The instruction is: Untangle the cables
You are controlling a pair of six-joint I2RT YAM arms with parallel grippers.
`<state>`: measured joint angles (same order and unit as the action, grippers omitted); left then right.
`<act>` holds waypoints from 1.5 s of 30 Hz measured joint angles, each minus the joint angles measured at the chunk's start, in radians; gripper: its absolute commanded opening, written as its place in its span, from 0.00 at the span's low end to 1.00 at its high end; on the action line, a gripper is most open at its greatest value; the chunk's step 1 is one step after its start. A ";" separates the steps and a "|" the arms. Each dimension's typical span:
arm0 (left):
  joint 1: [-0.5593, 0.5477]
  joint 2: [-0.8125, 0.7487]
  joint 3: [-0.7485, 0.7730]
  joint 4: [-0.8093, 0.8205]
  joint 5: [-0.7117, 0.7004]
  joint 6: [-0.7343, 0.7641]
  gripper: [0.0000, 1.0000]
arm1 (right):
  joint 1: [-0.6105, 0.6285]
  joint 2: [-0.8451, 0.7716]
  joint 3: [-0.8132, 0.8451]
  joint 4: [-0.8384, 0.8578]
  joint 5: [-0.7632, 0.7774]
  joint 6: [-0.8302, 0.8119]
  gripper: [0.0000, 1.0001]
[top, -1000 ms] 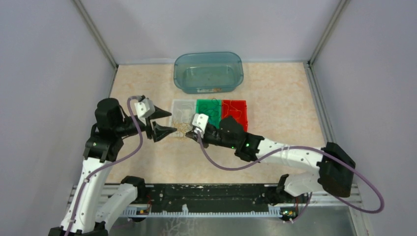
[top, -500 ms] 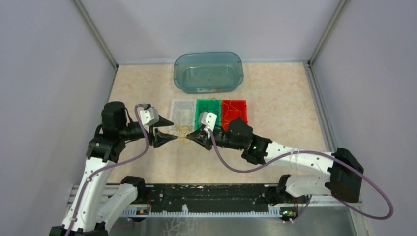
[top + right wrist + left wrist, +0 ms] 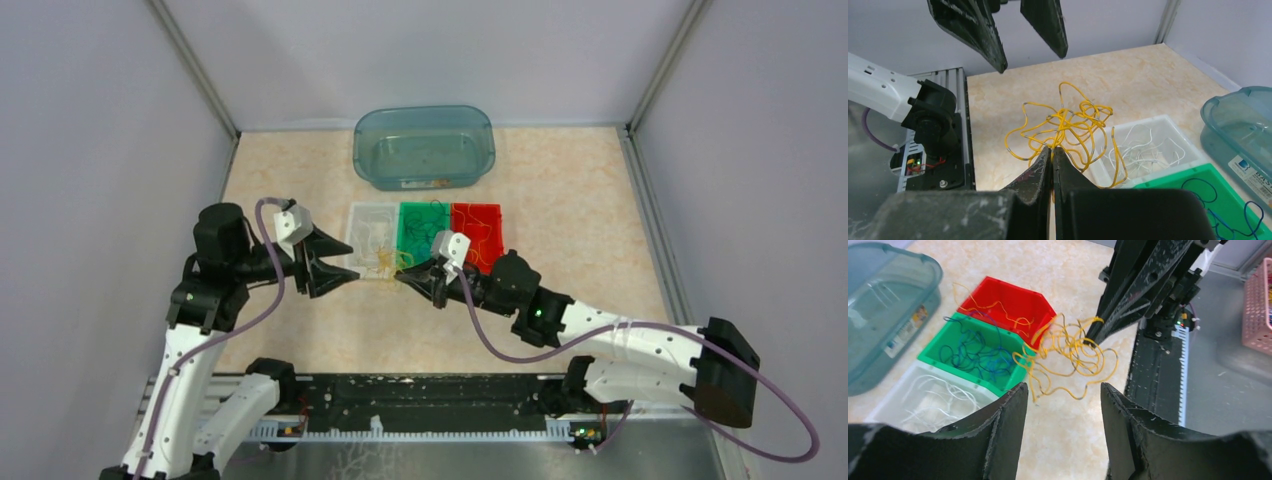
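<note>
Now drawn rightward at frame centre: tangled thin yellow-orange cables, pinched by clamped black right gripper; black left gripper parted, empty, poised for teasing.

I have the yellow cable tangle dangling between my left gripper and right gripper, filling that gap. The white bin, green bin and red bin block the far side. The near tabletop is passable.
</note>
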<state>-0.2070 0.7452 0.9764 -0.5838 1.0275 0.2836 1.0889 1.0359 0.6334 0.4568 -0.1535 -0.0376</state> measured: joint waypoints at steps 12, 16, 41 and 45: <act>0.000 0.033 -0.050 0.112 0.023 -0.134 0.47 | 0.000 -0.008 0.000 0.033 -0.006 0.018 0.00; 0.000 0.036 -0.050 0.116 0.023 -0.124 0.51 | 0.000 -0.008 0.000 0.038 -0.009 0.023 0.00; 0.000 0.142 -0.062 0.130 0.052 -0.127 0.00 | 0.000 -0.005 0.002 0.074 -0.034 0.031 0.00; 0.000 0.144 -0.050 0.134 0.042 -0.106 0.00 | 0.000 -0.005 0.002 0.084 -0.035 0.051 0.21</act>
<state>-0.2070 0.8890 0.9260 -0.4500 1.0691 0.1780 1.0889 1.0309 0.6353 0.5404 -0.1886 0.0132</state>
